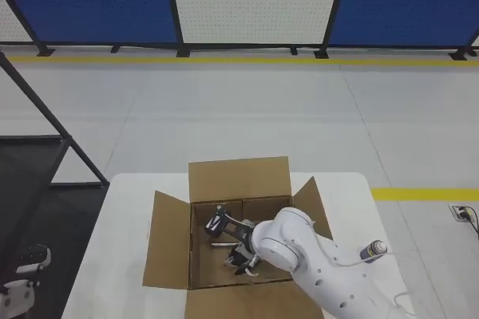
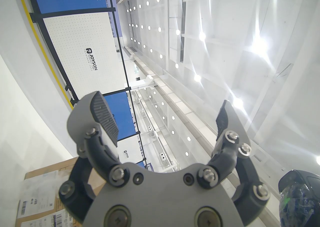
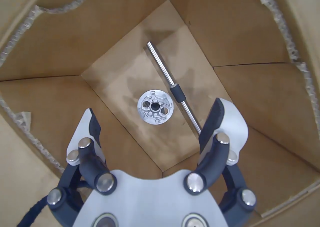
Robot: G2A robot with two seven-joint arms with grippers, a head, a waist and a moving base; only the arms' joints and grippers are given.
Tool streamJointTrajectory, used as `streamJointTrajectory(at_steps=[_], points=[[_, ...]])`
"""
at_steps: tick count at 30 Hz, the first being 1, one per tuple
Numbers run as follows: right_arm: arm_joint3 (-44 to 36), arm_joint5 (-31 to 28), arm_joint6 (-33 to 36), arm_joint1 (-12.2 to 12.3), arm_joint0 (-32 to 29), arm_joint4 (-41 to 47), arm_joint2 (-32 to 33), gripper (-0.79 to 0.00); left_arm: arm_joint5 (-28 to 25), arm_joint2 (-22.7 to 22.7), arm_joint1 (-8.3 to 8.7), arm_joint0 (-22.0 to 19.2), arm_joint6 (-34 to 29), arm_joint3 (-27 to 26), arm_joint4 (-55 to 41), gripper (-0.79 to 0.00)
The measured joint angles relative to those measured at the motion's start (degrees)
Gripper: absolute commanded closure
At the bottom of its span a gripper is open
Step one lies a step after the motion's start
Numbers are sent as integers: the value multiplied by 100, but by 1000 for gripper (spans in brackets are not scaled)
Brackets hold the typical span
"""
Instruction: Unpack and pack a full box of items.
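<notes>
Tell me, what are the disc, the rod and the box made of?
Disc: looks like cast metal, matt grey, with moulded ribs and holes. Rod: polished metal, likely steel, mirror-bright; its dark sleeve may be rubber. Box: brown corrugated cardboard, fluting visible at cut edges.

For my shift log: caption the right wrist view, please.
Open right gripper inside the cardboard box, above a metal disc and rod.

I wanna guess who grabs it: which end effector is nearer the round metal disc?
Right. The right end effector hangs open inside the box, over the disc; the left end effector faces the ceiling.
</notes>
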Motion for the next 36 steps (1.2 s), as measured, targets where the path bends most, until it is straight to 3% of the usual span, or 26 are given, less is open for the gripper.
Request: streamJointTrajectory(at_steps=[11, 14, 17, 19, 22, 25, 26, 27, 36], points=[[800, -5, -27, -211, 185, -11, -336, -785, 0, 0, 0, 0, 0, 0, 0, -785], [933, 9, -42, -249, 189, -28, -377, -751, 0, 0, 0, 0, 0, 0, 0, -785], [1098, 20, -74, -291, 207, -43, -416, -776, 0, 0, 0, 0, 0, 0, 0, -785], [1217, 2, -113, -327, 230, -25, -444, -699, 0, 0, 0, 0, 0, 0, 0, -785], [1373, -28, -172, -380, 264, 8, -484, -345, 0, 0, 0, 0, 0, 0, 0, -785], [1505, -68, -209, -431, 303, 42, -517, -225, 0, 0, 0, 0, 0, 0, 0, -785], [1536, -78, -216, -445, 313, 48, -525, -142, 0, 0, 0, 0, 0, 0, 0, -785], [1561, -93, -225, -458, 322, 52, -533, 0, 0, 0, 0, 0, 0, 0, 0, -785], [1391, -116, -275, -463, 302, -56, -403, 0, 0, 0, 0, 0, 0, 0, 0, -785]])
